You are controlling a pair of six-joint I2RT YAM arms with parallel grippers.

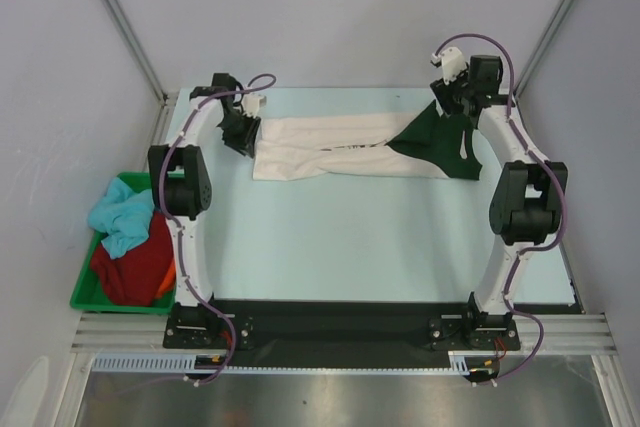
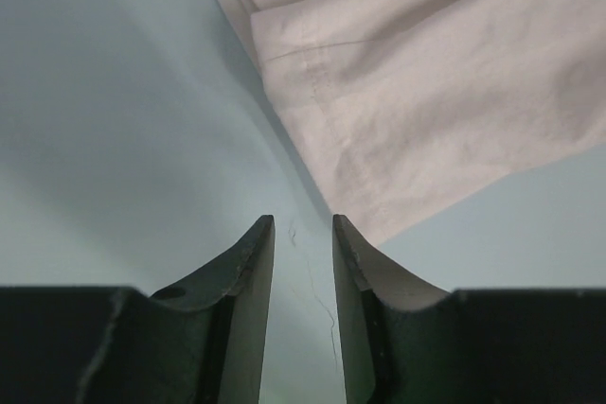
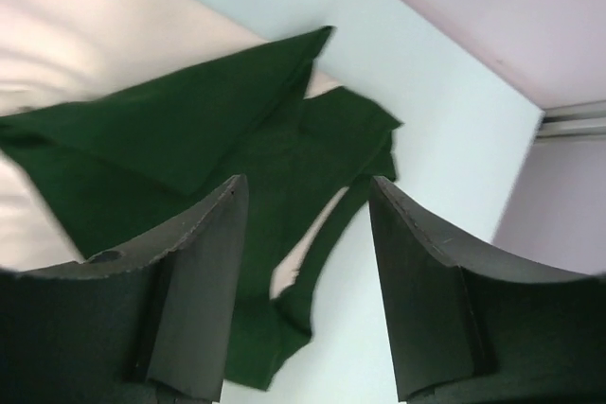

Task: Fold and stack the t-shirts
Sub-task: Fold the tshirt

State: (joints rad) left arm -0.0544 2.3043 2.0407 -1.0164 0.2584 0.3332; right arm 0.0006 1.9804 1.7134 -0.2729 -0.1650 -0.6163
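A cream t-shirt (image 1: 320, 147) lies folded lengthwise across the far part of the table. Its dark green sleeves and collar lie at its right end. My left gripper (image 1: 242, 132) hovers at the cream shirt's left end; in the left wrist view it (image 2: 303, 224) is slightly open and empty, the cream shirt's hem (image 2: 379, 120) just ahead. My right gripper (image 1: 455, 97) is above the cream shirt's far right edge; in the right wrist view it (image 3: 308, 186) is open and empty over the green cloth (image 3: 189, 149).
A green bin (image 1: 90, 287) stands left of the table and holds light blue (image 1: 122, 215), dark red (image 1: 130, 265) and orange shirts. Grey walls with metal posts close in the back and sides. A black strip runs along the near edge.
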